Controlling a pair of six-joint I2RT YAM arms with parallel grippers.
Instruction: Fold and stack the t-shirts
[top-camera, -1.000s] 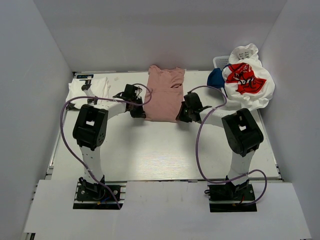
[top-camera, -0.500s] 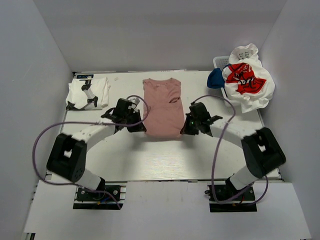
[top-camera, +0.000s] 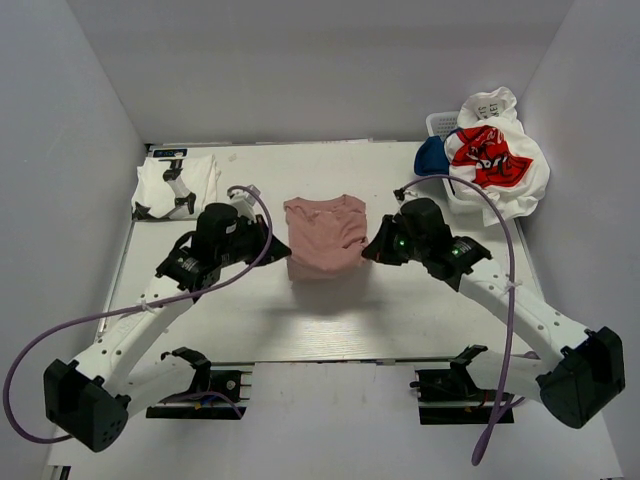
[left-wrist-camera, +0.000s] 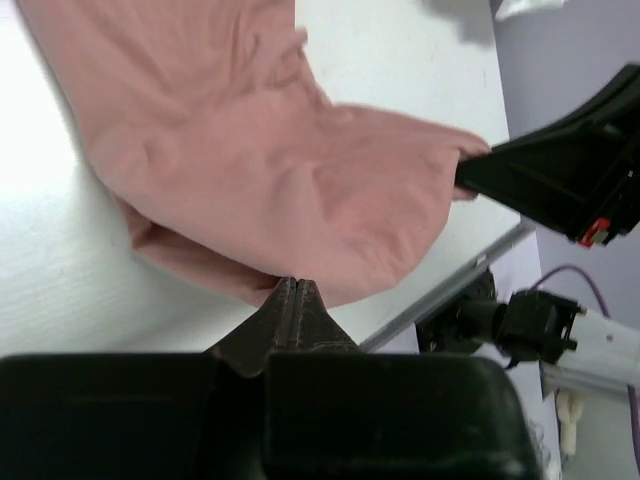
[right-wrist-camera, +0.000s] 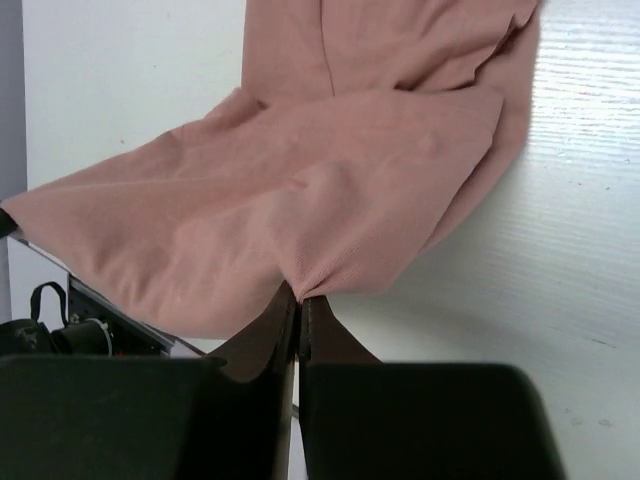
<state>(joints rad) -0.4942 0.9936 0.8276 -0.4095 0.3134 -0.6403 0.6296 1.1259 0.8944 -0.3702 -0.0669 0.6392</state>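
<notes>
The pink tee (top-camera: 325, 232) lies mid-table with its near edge held up. The left gripper (left-wrist-camera: 290, 288) is clamped tight on one corner and the right gripper (right-wrist-camera: 298, 296) on the other (cloth puckers at its tips). Beneath is the white table (top-camera: 330, 325) — a folded white tee (top-camera: 175, 185) lies far left and a crumpled red-print tee (top-camera: 495, 155) far right. Plain pale walls (top-camera: 300, 70) enclose it all.

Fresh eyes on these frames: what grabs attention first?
The dusty-pink t-shirt at mid-table, its near edge pinched on either side by the left gripper and the right gripper, both shut on the cloth. Next, the white tee with red graphic heaped at the far right corner beside a navy tee, and another white tee lying at the far left.
</notes>
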